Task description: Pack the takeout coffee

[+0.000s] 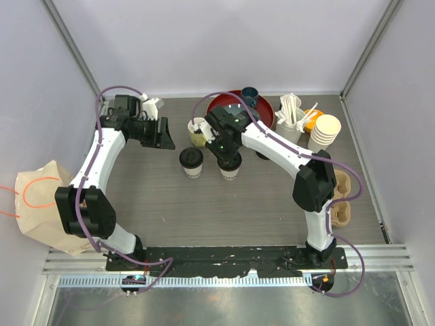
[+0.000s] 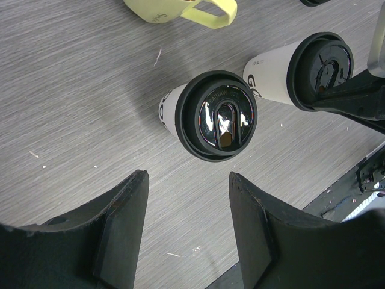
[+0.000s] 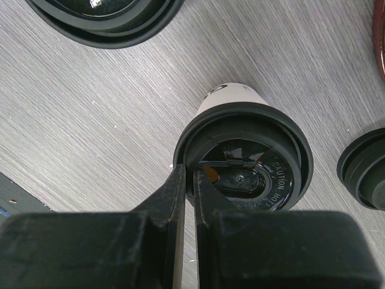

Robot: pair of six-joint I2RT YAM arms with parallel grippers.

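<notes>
Black lids capped both cups, which stood upright side by side, apart, near the middle of your grey wood-grain table (image 1: 272, 204). Your right gripper (image 1: 228, 154) was down on the right cup (image 1: 231, 171). Its wrist view showed the fingers (image 3: 171, 201) pinched nearly together on the raised rim of that cup's lid (image 3: 274, 153), one finger outside the rim and one inside it, so you had that cup grasped by its lid. The left cup (image 1: 191, 163) stood free with nothing touching it. Your left gripper (image 1: 165, 134) hung released, jaws spread wide, just to the left of that cup and clear of it. In the left wrist view the same cup (image 2: 216, 114) lay beyond the gap between the two fingertips, with the right cup (image 2: 271, 72) behind it under your other arm's fingers. The yellow mug (image 1: 198, 133) sat just behind the two cups, with the red bowl (image 1: 221, 105) beyond it and the blue cup (image 1: 249, 95) at that bowl's far rim. A stack of bare paper cups (image 1: 325, 131) stood to the right. The cardboard carrier (image 1: 342, 198) lay at the table's right edge beside your right arm. The paper bag (image 1: 41, 204) sat at the far left, next to your left arm.
</notes>
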